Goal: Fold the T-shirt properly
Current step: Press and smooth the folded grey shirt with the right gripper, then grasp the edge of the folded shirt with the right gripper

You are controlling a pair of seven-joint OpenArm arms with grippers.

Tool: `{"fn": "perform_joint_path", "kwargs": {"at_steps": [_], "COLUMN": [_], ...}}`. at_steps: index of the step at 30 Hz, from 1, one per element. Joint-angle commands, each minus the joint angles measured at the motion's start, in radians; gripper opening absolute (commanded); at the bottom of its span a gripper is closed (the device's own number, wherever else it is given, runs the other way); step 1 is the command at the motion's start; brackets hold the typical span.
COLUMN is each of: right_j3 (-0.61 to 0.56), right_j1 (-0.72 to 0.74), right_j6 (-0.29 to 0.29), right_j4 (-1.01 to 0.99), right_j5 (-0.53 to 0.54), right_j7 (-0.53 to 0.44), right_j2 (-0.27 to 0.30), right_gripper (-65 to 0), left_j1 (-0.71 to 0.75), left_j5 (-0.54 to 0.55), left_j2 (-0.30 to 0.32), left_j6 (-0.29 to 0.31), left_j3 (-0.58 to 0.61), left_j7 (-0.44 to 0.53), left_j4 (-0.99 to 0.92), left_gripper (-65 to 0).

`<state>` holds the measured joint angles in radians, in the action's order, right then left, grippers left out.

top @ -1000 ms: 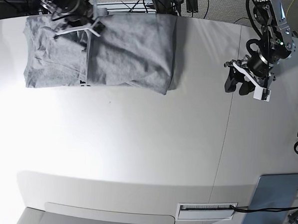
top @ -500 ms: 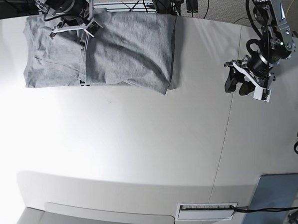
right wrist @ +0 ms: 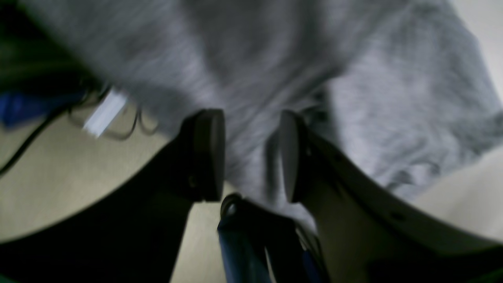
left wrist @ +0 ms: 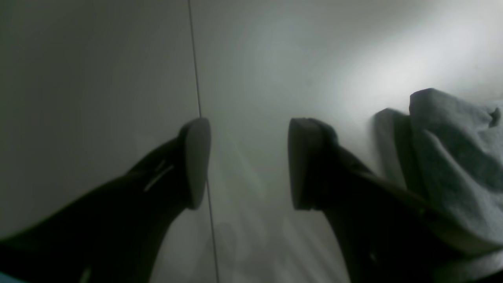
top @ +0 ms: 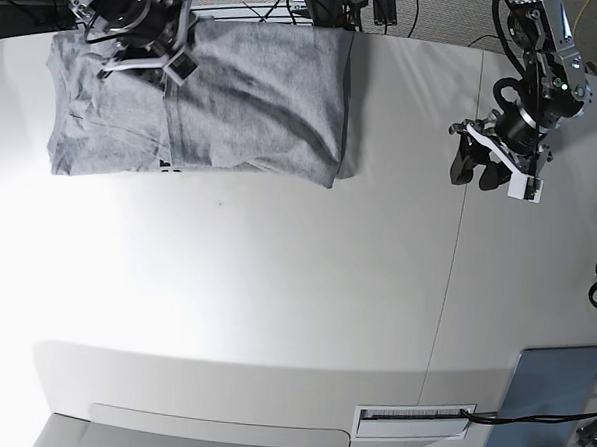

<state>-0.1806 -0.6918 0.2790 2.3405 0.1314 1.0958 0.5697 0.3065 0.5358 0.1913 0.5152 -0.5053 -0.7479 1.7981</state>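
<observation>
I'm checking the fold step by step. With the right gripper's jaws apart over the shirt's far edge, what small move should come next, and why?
Probably lift the right gripper clear of the T-shirt. Its jaws stand apart with no cloth pinched between them, and the folded flap lies flat, so nothing seems left to hold. The left gripper hangs open over bare table.

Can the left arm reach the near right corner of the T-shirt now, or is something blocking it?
Probably yes. The left gripper hangs open over bare table, and nothing lies between it and the T-shirt. The right gripper is at the far edge, away from that corner.
</observation>
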Motion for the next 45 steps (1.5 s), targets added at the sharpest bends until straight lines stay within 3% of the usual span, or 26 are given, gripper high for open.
{"fn": "perform_joint_path", "kwargs": {"at_steps": [1, 4, 11, 16, 21, 25, 28, 37, 41, 45], "right_j3": [0.026, 0.116, 0.380, 0.519, 0.573, 0.598, 0.645, 0.887, 0.883, 0.881], "right_j1": [0.006, 0.011, 0.010, -0.012, -0.023, -0.020, -0.017, 0.131, 0.195, 0.286], "right_j6": [-0.040, -0.122, -0.122, -0.120, -0.088, -0.074, -0.072, 0.118, 0.150, 0.204], "right_j4": [0.016, 0.016, 0.016, 0.016, -0.083, -0.153, -0.186, -0.423, -0.528, -0.654], "right_j5": [-0.026, -0.001, 0.036, -0.010, 0.074, 0.142, 0.152, 0.482, 0.528, 0.566], "right_j7": [-0.028, -0.114, -0.169, -0.186, -0.162, -0.086, -0.090, -0.045, -0.018, 0.105], "right_j2": [0.009, 0.007, -0.082, -0.132, -0.132, -0.133, -0.142, -0.143, -0.137, -0.135], "right_gripper": [-41.8, -41.8, -41.8, -41.8, -30.0, -29.8, -29.7, -29.8, -29.8, -29.8], "left_j1": [-0.004, -0.004, -0.004, -0.004, -0.005, -0.005, -0.005, -0.005, -0.005, -0.005], "left_j5": [0.018, 0.018, 0.042, 0.090, 0.137, 0.161, 0.161, 0.160, 0.159, 0.159], "left_j2": [0.008, 0.008, 0.008, 0.005, 0.005, 0.006, 0.006, 0.006, 0.005, 0.005], "left_j6": [0.006, 0.006, 0.010, 0.090, 0.155, 0.167, 0.167, 0.167, 0.167, 0.167], "left_j3": [-0.003, -0.003, -0.003, -0.003, -0.001, -0.001, -0.001, -0.001, -0.001, -0.001], "left_j7": [0.022, 0.023, 0.023, 0.022, 0.023, 0.023, 0.022, 0.022, 0.022, 0.022], "left_j4": [0.016, 0.016, 0.016, 0.016, 0.016, 0.016, 0.016, 0.016, 0.016, 0.016], "left_gripper": [-32.4, -32.4, -32.4, -32.4, -32.4, -32.4, -32.4, -32.4, -32.4, -32.4]}}
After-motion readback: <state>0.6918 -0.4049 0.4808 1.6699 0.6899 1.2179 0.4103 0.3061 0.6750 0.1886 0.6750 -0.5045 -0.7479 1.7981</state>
